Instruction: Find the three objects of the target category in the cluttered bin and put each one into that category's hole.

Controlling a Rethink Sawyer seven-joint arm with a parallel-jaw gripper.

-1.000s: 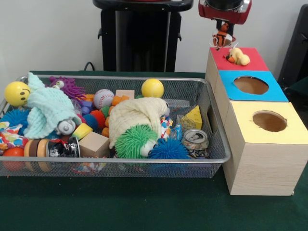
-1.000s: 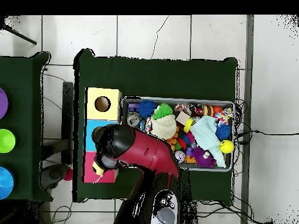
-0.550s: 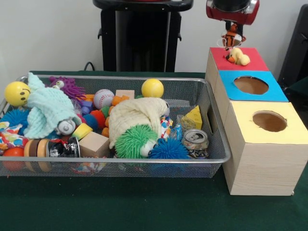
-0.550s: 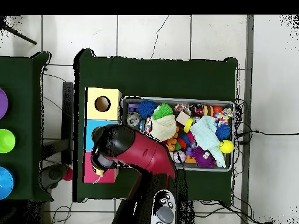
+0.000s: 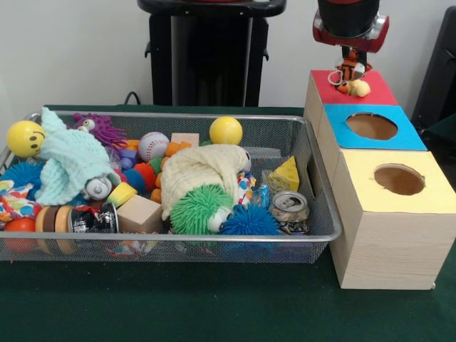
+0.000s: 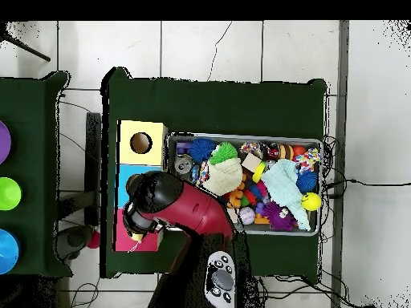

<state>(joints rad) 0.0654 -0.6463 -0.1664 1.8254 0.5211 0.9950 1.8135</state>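
Front view: the claw point(image 5: 349, 63) hangs over the red-topped wooden box point(image 5: 370, 89), farthest of three boxes in a row. It is pinched on a small orange-and-black striped plush toy point(image 5: 348, 60). Just below, a small yellow duck-like toy point(image 5: 358, 87) rests on the red top. Silver wire-mesh bin point(image 5: 313, 178) on the green-clothed desk point(image 5: 214, 306) is crowded with toys. Overhead view: the red arm point(image 6: 189, 208) covers the red box.

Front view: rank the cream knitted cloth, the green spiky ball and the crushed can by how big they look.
1. Cream knitted cloth
2. Green spiky ball
3. Crushed can
All three sit near the bin's front, so nearness hardly skews this.
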